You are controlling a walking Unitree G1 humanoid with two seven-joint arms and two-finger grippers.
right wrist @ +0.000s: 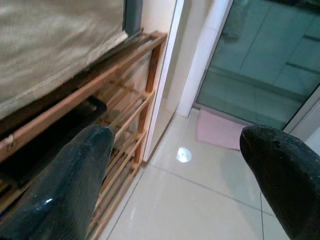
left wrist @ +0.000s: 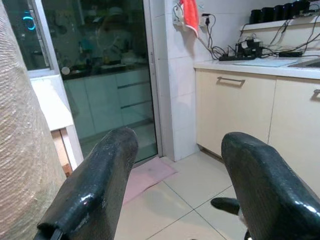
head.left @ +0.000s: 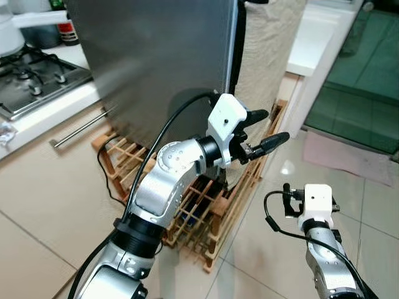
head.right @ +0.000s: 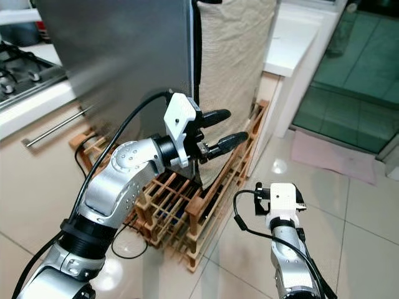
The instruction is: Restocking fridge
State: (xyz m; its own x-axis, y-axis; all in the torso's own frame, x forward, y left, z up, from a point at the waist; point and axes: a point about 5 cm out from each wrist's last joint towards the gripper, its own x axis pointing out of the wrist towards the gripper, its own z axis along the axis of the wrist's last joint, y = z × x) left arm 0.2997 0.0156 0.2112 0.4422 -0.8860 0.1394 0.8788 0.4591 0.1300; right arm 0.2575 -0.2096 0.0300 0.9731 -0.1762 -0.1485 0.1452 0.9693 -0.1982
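Stainless steel covers the tall grey fridge [head.left: 156, 56], which stands shut on a slatted wooden rack [head.left: 206, 205] that lifts it off the pale tiled floor [head.left: 349, 205]. Its side is draped with a beige woven cloth [head.right: 234, 62]. The left claw [head.left: 265, 134] is raised in front of the door's free edge, by the dark seam between door and cloth, with its two black fingers [left wrist: 95, 195] set wide apart and nothing between them; its fingers point past that edge toward the glass door. The right claw [right wrist: 175, 170] hangs low over the floor beside the rack's corner, also spread wide and empty. No goods for restocking are held yet. A white worktop [head.left: 43, 115] with a steel gas hob [head.left: 31, 78] runs along the fridge's other side.
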